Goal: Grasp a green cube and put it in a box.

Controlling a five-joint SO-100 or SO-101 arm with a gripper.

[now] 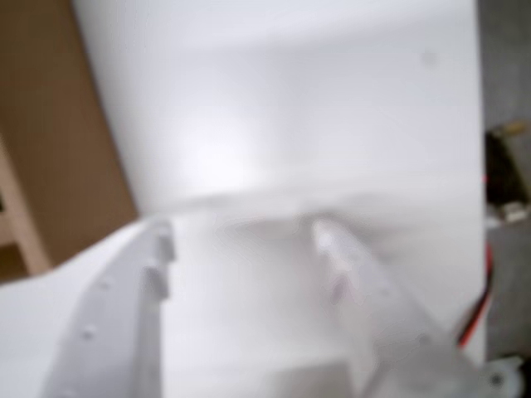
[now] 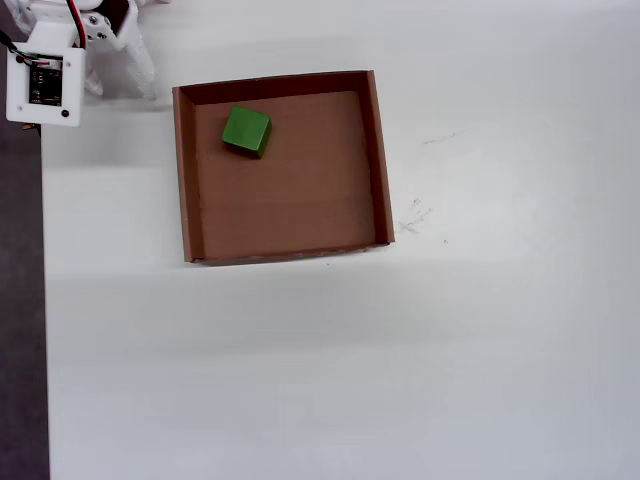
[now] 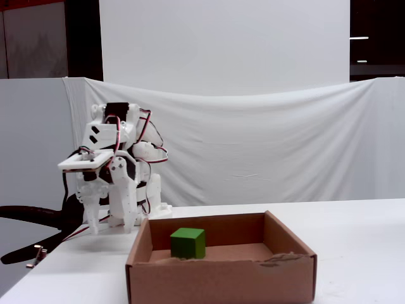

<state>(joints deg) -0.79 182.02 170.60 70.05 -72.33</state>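
The green cube (image 2: 246, 131) lies on the floor of the brown cardboard box (image 2: 182, 170), in its far-left corner in the overhead view. In the fixed view the cube (image 3: 188, 243) sits behind the box's front wall (image 3: 221, 278). My gripper (image 3: 111, 223) is folded back at the arm's base, left of the box and close to it, pointing down at the table. In the blurred wrist view its white fingers stand apart, so the gripper (image 1: 245, 236) is open and empty over bare white table, with the box (image 1: 50, 149) at the left edge. The cube is out of that view.
The white table ends at a dark strip (image 2: 20, 300) on the left in the overhead view. A controller board (image 2: 45, 85) with red wires sits on the arm. A white cloth backdrop (image 3: 253, 152) hangs behind the table. A black chair arm (image 3: 25, 215) sticks in at left.
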